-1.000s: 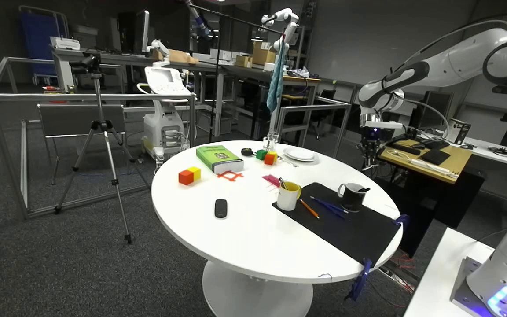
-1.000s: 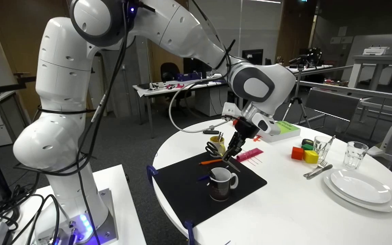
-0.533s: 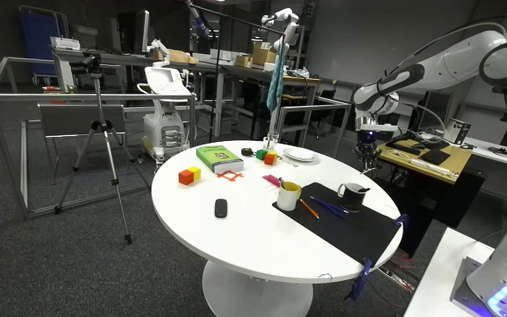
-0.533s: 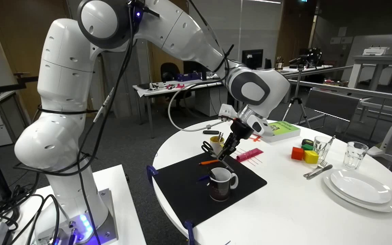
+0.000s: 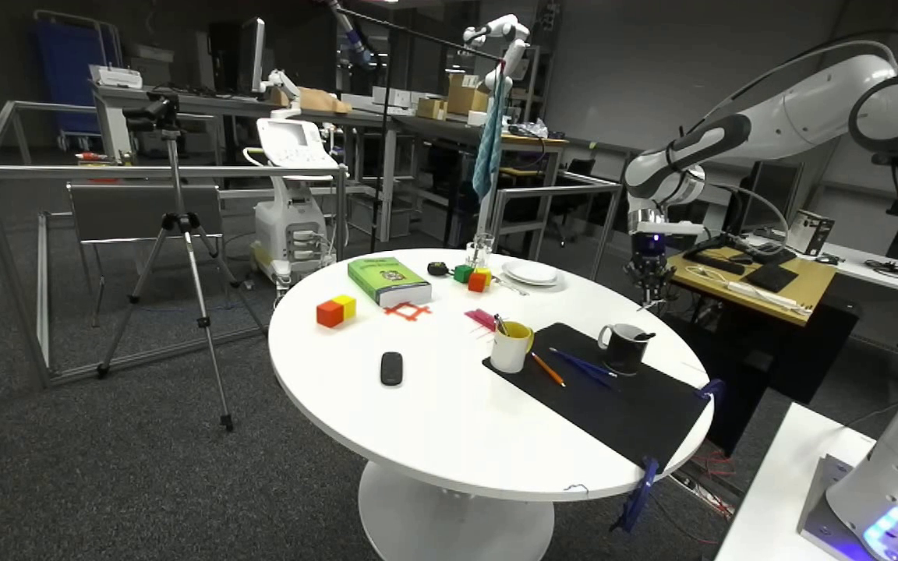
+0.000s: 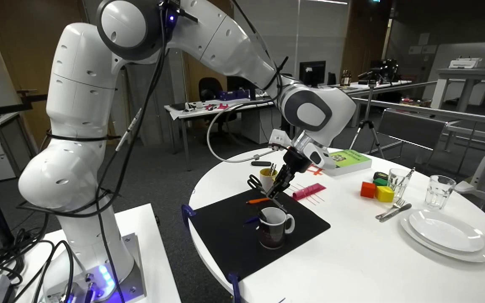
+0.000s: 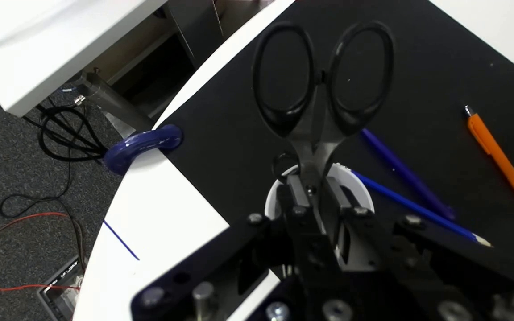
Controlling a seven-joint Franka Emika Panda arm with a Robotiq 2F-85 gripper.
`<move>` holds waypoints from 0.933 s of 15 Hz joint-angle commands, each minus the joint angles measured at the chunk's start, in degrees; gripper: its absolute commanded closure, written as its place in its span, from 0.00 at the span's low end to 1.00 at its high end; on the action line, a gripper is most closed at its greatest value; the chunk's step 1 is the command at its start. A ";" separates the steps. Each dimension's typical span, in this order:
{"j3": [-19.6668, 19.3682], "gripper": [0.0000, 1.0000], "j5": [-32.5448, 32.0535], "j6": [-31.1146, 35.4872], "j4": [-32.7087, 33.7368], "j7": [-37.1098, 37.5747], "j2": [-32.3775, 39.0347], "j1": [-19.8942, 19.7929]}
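Note:
My gripper (image 6: 271, 193) is shut on black-handled scissors (image 6: 254, 182), their metal blades pointing down. In the wrist view my gripper (image 7: 316, 191) grips the scissors (image 7: 302, 141) near the pivot, handles outward. A dark mug with a white inside (image 6: 271, 236) stands on the black mat (image 6: 225, 240); in the wrist view the mug (image 7: 356, 185) lies beneath the fingers. The blades appear above and apart from the mug; the tips are partly hidden. An orange pen (image 7: 504, 160), a blue pencil (image 7: 411, 206) and a dark blue pen (image 7: 402, 169) lie on the mat.
A white mug with yellow inside (image 5: 507, 355) holds pens at the mat's edge. Blue clamps (image 7: 143, 145) grip the mat. A pink object (image 6: 308, 191), a green book (image 5: 390, 282), coloured cubes (image 6: 368, 190), glasses (image 6: 439, 192) and white plates (image 6: 449, 231) stand on the round table.
My gripper, holding the scissors, has moved left in both exterior views and come nearer the dark mug, only slightly in the last half second. The tabletop objects stay put.

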 commanded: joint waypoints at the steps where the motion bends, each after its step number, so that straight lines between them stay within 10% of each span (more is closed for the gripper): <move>1: -0.24 0.97 -0.24 -1.03 0.39 0.30 0.16 0.33; 14: -0.06 0.97 1.59 -17.16 8.52 1.83 5.20 -0.32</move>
